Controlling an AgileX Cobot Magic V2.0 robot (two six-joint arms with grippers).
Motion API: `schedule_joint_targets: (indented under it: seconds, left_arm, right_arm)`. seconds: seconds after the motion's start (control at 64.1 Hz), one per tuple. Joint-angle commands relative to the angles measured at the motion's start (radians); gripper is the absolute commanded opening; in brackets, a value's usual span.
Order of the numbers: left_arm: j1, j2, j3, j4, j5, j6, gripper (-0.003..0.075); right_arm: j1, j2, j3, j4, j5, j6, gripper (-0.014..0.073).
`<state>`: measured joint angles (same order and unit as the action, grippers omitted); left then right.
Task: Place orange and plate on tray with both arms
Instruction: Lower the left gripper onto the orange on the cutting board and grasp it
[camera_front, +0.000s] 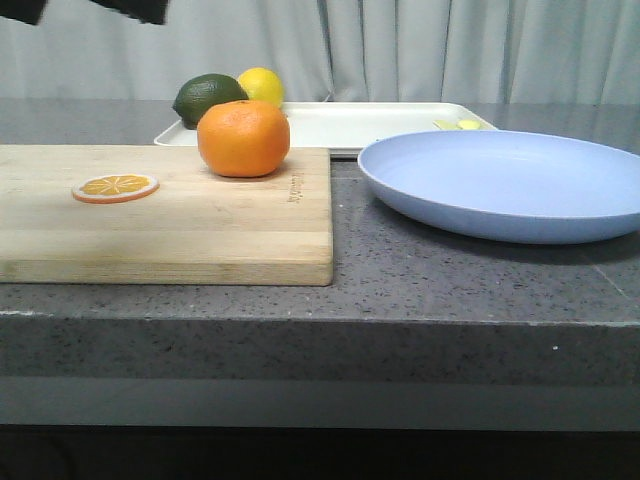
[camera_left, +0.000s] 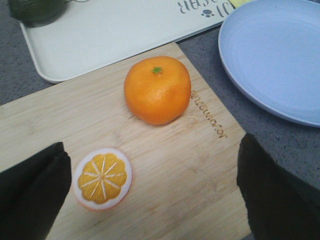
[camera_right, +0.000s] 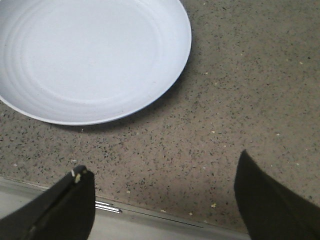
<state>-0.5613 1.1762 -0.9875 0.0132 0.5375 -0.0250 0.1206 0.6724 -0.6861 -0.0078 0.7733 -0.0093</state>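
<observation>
The left jaws (camera_left: 150, 195) are hanging wide open with nothing between them, over the wooden cutting board (camera_left: 165, 175). Just inside one finger, the orange slice (camera_left: 102, 178) is lying flat on the board. Farther out, roughly centred ahead of the gap, the orange (camera_left: 157, 90) is sitting on the board near its far edge. Beyond it the tray (camera_left: 110, 35) is lying on the surface (camera_front: 450, 270), a lime (camera_front: 208, 98) and lemon (camera_front: 262, 86) at its corner. The right jaws (camera_right: 165, 200) are spread wide, holding nothing, above bare surface; the plate (camera_right: 90, 55) is resting ahead of them, untouched, beside the board and before the tray.
</observation>
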Motion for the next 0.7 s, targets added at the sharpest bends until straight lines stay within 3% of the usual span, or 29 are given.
schedule_joint_targets:
  seconds: [0.0,0.359,0.687]
  left_arm:
    - [-0.013,0.08,-0.101,0.006,-0.072,0.002,0.0673]
    - [-0.013,0.405,-0.343,0.051,-0.055,0.002,0.0673]
    - [-0.013,0.551,-0.419,0.046,-0.05,0.002,0.0673]
  right_arm:
    - [0.002,0.003,-0.035,-0.003,-0.05,-0.012,0.0584]
    - [0.002,0.003,-0.035,-0.003,-0.042,-0.012,0.0584]
    - [0.002,0.003,-0.035,-0.004,-0.028,-0.012,0.0584]
